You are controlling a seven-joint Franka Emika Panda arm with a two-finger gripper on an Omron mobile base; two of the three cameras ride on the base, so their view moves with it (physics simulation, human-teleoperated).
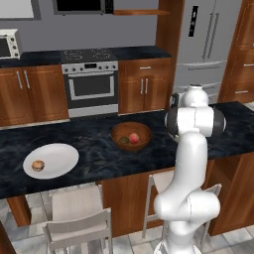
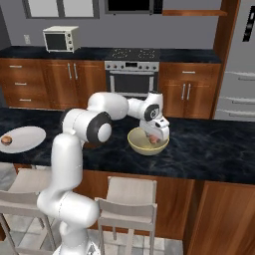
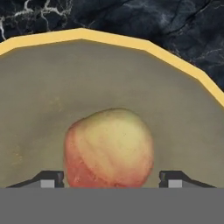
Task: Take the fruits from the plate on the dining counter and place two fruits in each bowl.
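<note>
Gripper jaws parted either side of the reddish-pink fruit, gripping nothing; fruit sits in the cream bowl on the counter. Light, firm, round and rolls: grip across its middle.

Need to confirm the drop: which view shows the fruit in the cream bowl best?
The hand view: the reddish-pink fruit lies large on the cream bowl's floor between the gripper's spread fingertips. The right base view gives a glimpse under the hand; in the left, the arm blocks it.

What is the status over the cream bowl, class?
Gripper low in cream bowl, jaws apart either side of reddish-pink fruit. Wooden bowl holds two fruits. One orange-tan fruit left on plate. Nothing in the way.
</note>
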